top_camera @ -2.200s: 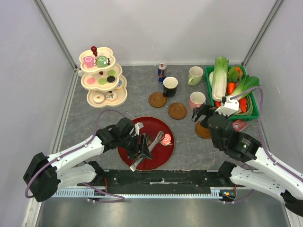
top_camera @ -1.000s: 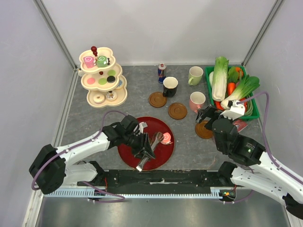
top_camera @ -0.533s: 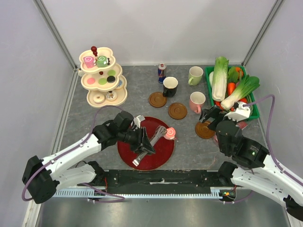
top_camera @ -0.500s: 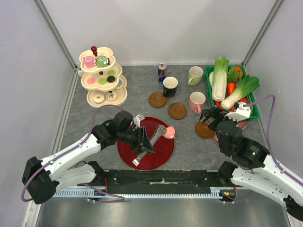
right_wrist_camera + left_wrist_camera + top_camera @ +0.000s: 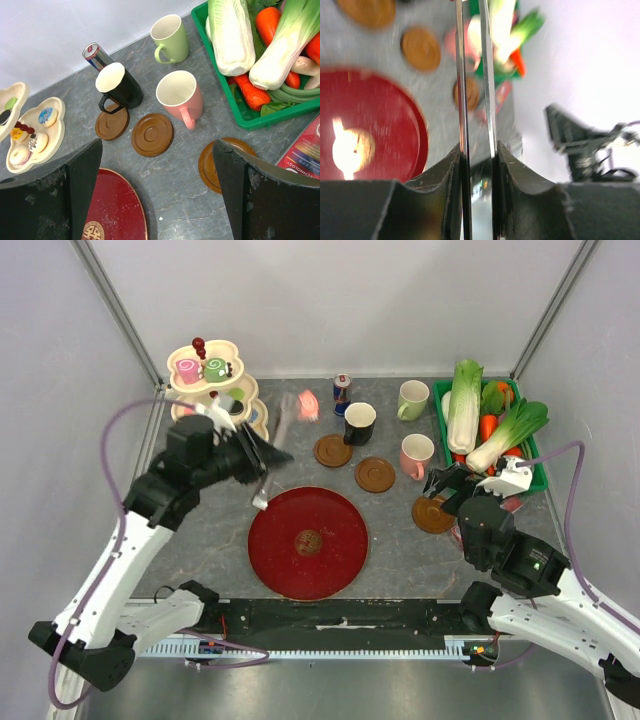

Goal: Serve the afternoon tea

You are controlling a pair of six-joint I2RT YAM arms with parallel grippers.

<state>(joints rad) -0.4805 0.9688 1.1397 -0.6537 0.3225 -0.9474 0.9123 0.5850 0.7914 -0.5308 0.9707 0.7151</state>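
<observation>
– where's the pink pastry [image 5: 308, 403]?
– blurred, at the tip of the tongs [image 5: 460, 75], up between the tiered stand [image 5: 176, 358] and the drink can [image 5: 342, 392]. the left tool [image 5: 244, 446] is clamped on the tongs.
– anything in the way?
– the black mug [image 5: 359, 422], just right of it. the right tool [image 5: 443, 487] gapes wide over a coaster [image 5: 432, 515], near the pink mug [image 5: 180, 97].
– and before?
– tongs and pastry were low over the red tray [image 5: 335, 560].

No word reads clearly. The pink card [image 5: 305, 147] at the near right, beside the green crate [image 5: 250, 120], carries small white lettering, too small to make out. The red tray [image 5: 120, 200] bears a round gold emblem [image 5: 92, 231]. The drink can [image 5: 96, 56] shows only blurred markings.
</observation>
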